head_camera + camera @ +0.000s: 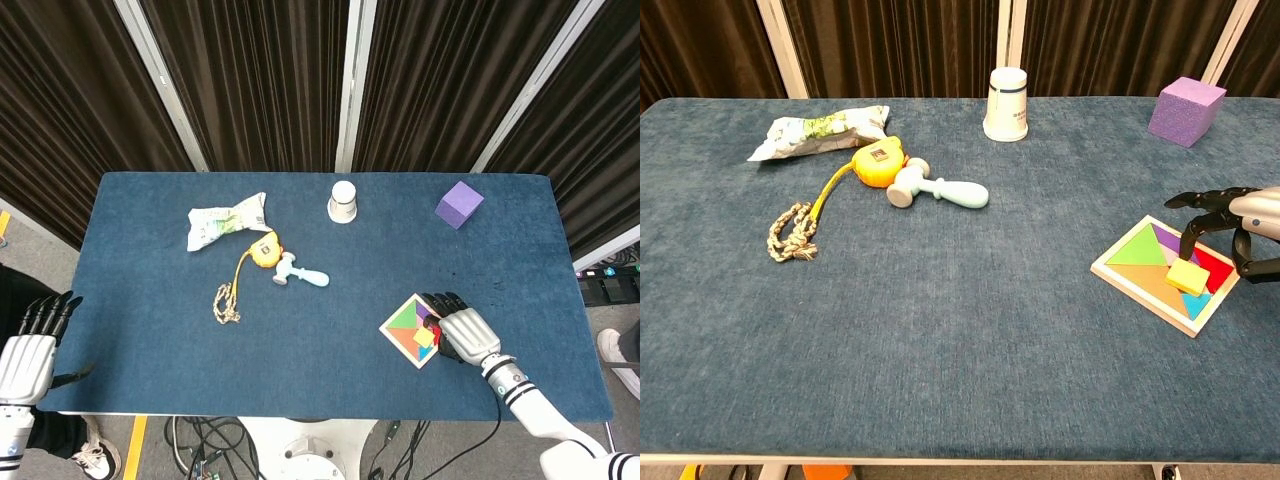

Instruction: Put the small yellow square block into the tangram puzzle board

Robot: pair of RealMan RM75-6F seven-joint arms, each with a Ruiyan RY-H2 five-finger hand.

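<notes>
The tangram puzzle board (1137, 288) lies at the table's front right, holding coloured pieces. The small yellow square block (1186, 275) rests on the board's right part, slightly askew among the pieces. My right hand (1237, 226) reaches over the board's far right corner, its dark fingers (1190, 236) curved down just above the block and holding nothing. I cannot tell whether they touch it. In the head view the right hand (462, 333) covers the right corner of the board (396, 341), with the yellow block (426, 338) at its fingertips. My left hand (30, 350) hangs open off the table's front left edge.
A white cup (1007, 103) and a purple cube (1186, 110) stand at the back. A crumpled snack bag (818, 131), a yellow tape measure (878, 164), a pale blue toy hammer (938, 189) and a knotted cord (792, 236) lie at left centre.
</notes>
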